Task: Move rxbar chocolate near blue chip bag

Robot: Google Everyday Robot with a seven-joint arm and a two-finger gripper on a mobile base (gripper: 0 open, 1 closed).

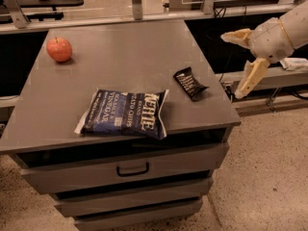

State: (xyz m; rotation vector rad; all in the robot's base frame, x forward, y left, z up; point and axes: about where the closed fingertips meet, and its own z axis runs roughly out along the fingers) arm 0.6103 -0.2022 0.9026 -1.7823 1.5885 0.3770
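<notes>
One flat black rxbar chocolate (190,83) lies on the table (120,57); gripper (230,65) beside its edge, jaws spread.

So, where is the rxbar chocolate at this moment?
In the camera view, the rxbar chocolate lies on the table near its right edge, just beyond the blue chip bag's right end. The open gripper hangs past that edge, not touching it.

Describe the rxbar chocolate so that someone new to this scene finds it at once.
On top of the grey drawer cabinet, near its right edge, lies the rxbar chocolate, right of the blue chip bag. The open gripper hangs beyond that edge, apart from the bar. The bar is the small, flat, black wrapper; the bag is large and blue, the apple round and red.
</notes>
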